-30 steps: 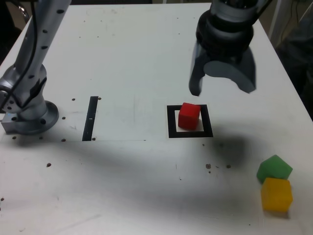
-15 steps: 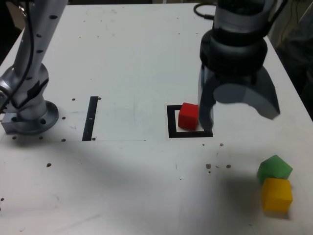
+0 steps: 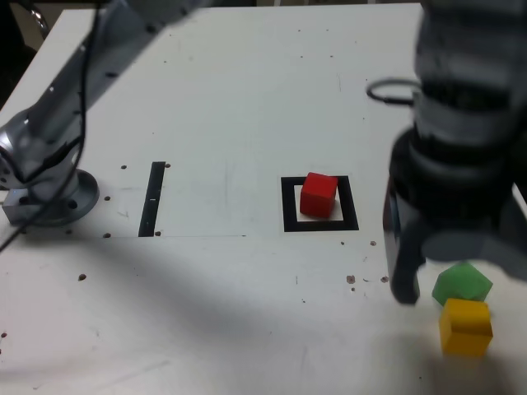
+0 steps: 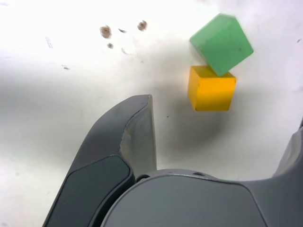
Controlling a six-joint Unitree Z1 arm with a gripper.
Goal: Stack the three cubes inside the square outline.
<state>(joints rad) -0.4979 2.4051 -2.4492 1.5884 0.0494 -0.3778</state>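
Observation:
The red cube (image 3: 318, 195) sits inside the square outline (image 3: 321, 225) at mid-table. Touching each other near the front right of the exterior view are the green cube (image 3: 461, 282) and the yellow cube (image 3: 465, 327). My gripper (image 3: 457, 265) hovers over that pair, blurred, jaws wide open and holding nothing. In the wrist view the green cube (image 4: 221, 44) and the yellow cube (image 4: 210, 88) lie ahead of the gripper (image 4: 222, 137), between the lines of its two fingers (image 4: 137, 137) and untouched.
A thin black strip (image 3: 152, 198) lies on the exterior view's left, with the arm's base (image 3: 49, 197) beyond it. A black cable (image 3: 387, 90) loops behind the gripper. Small dark specks (image 3: 354, 280) dot the white table.
The gripper has travelled from above the red cube toward the exterior view's front right, ending over the green and yellow cubes. Its jaws stayed wide open. No cube has moved.

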